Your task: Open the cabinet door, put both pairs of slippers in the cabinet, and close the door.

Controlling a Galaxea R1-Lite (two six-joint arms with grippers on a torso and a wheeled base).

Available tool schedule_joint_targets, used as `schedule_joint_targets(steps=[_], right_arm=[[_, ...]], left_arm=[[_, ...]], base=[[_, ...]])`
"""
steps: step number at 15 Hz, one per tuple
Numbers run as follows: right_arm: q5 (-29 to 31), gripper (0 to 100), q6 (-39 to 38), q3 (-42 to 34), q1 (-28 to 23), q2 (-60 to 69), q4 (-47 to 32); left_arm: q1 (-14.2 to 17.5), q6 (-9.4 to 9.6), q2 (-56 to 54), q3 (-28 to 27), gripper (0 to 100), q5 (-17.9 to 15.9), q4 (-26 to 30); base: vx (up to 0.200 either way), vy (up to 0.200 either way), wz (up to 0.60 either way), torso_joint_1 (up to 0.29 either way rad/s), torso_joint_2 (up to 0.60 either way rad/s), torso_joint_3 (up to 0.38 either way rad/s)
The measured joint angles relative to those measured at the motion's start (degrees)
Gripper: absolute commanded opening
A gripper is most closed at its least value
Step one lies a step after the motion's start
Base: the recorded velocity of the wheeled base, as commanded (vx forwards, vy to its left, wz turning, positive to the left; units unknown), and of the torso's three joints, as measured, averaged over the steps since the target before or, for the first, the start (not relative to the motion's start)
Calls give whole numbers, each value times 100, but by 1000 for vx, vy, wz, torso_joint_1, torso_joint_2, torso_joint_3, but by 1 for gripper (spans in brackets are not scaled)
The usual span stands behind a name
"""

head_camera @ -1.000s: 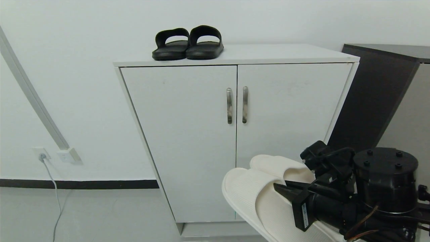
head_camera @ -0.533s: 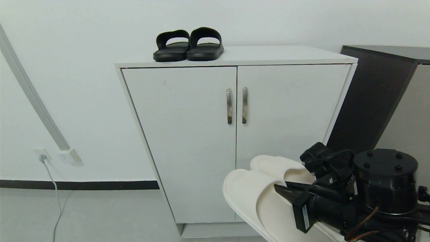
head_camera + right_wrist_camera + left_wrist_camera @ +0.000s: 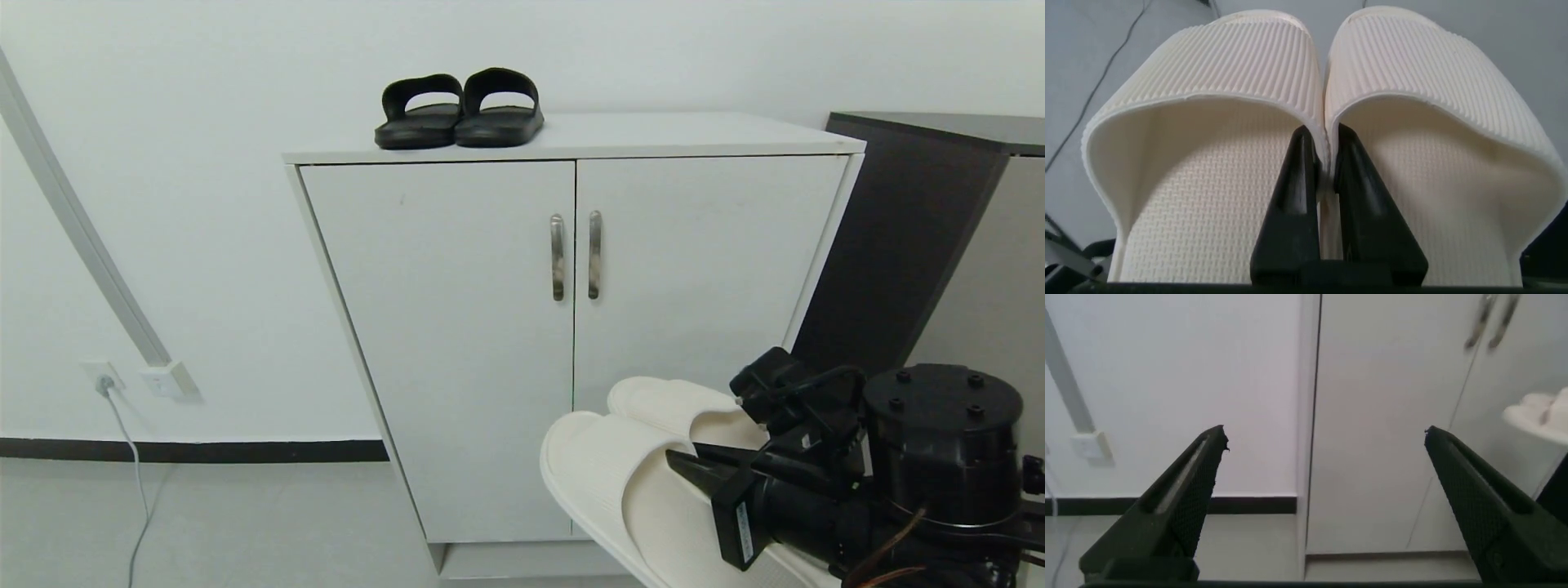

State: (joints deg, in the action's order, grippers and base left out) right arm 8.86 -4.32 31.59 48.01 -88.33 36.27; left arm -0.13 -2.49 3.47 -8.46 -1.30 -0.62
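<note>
A white wall backs a white cabinet [image 3: 457, 343] at the centre of the head view. Both of its doors are shut, and their metal handles [image 3: 557, 257] stand side by side in the middle. The black slippers [image 3: 460, 110] sit on its top, at upper centre. At lower right, the right hand [image 3: 671, 457] is clamped on the adjoining strap edges of the white slippers [image 3: 604, 465], which lie side by side with toes towards the right door. The left hand [image 3: 1325, 437] is empty, fingers wide apart, facing the cabinet's left edge.

2 black slippers [image 3: 490, 126], 2 cream slippers [image 3: 608, 469]
</note>
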Motion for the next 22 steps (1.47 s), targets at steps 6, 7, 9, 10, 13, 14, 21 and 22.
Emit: schedule_joint_targets(steps=[6, 7, 9, 10, 13, 14, 21, 22], right_arm=[[-22, 0, -6, -39, -2, -6, 2], [-22, 0, -6, -48, -2, -6, 0], [-27, 0, -6, -52, 12, -6, 0], [-30, 0, -9, -52, 15, -9, -1], [-38, 0, -4, -52, 23, -17, -1], [6, 0, 11, -66, 89, -12, 0], [-6, 0, 46, -122, 227, -17, 13], [-6, 0, 35, -129, 221, -17, 7]], left_arm=[[-166, -189, 2610, -769, 100, -1776, -1231], [-217, -277, 3098, -863, 100, -2033, -1565], [-430, -495, 4169, -1115, 100, -2469, -2336], [-639, -610, 4685, -1295, 100, -2593, -2710], [-1591, -922, 6049, -2232, 100, -2694, -3332], [-1938, -963, 6463, -2608, 100, -2626, -3367], [-3688, -1015, 8221, -4931, 100, -2494, -2798], [-3771, -1015, 8401, -5308, 100, -2647, -2554]], base=[[0, 0, 0, 2, 26, 10], [0, 0, 0, 0, 0, 0], [0, 0, 0, 0, 0, 0], [0, 0, 0, 0, 0, 0], [0, 0, 0, 0, 0, 0], [0, 0, 0, 0, 0, 0], [0, 0, 0, 0, 0, 0], [0, 0, 0, 0, 0, 0]])
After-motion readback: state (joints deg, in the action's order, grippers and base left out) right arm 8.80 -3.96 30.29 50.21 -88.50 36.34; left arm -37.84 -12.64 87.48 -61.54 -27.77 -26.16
